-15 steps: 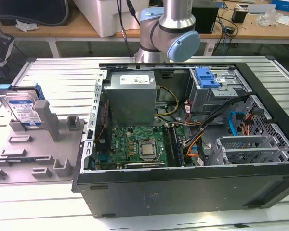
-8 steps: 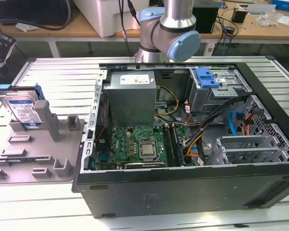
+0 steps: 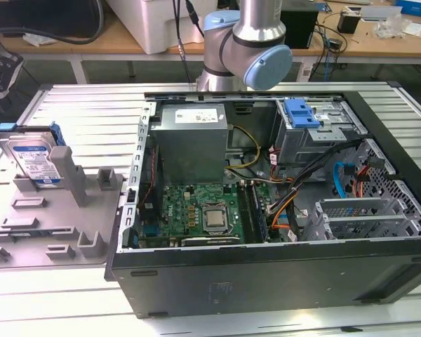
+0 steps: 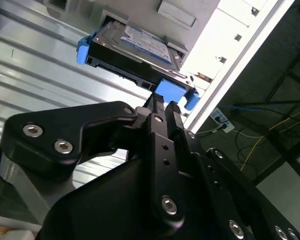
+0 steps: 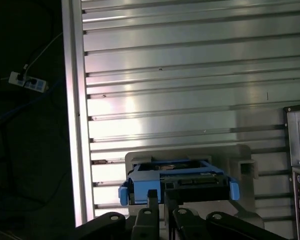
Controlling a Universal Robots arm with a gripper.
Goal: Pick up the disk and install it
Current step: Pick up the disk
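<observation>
Black gripper [image 4: 164, 104] has its two fingers nearly pinched together in the second wrist view, nothing between them. Beyond them sits one disk [image 4: 135, 47], blue carrier and all, near edge partly hidden by the fingertips. It leans on one grey fixture [image 3: 28, 232] at the exterior view's left, beside one open PC case [image 3: 266, 288].

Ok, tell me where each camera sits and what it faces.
Exterior view: off the arm, looks down on the computer case, the disk at the exterior view's left; the arm shows.
First wrist view: on the arm, faces the disk; the gripper shows.
Second wrist view: on the arm, same disk and gripper.
All share the disk.
</observation>
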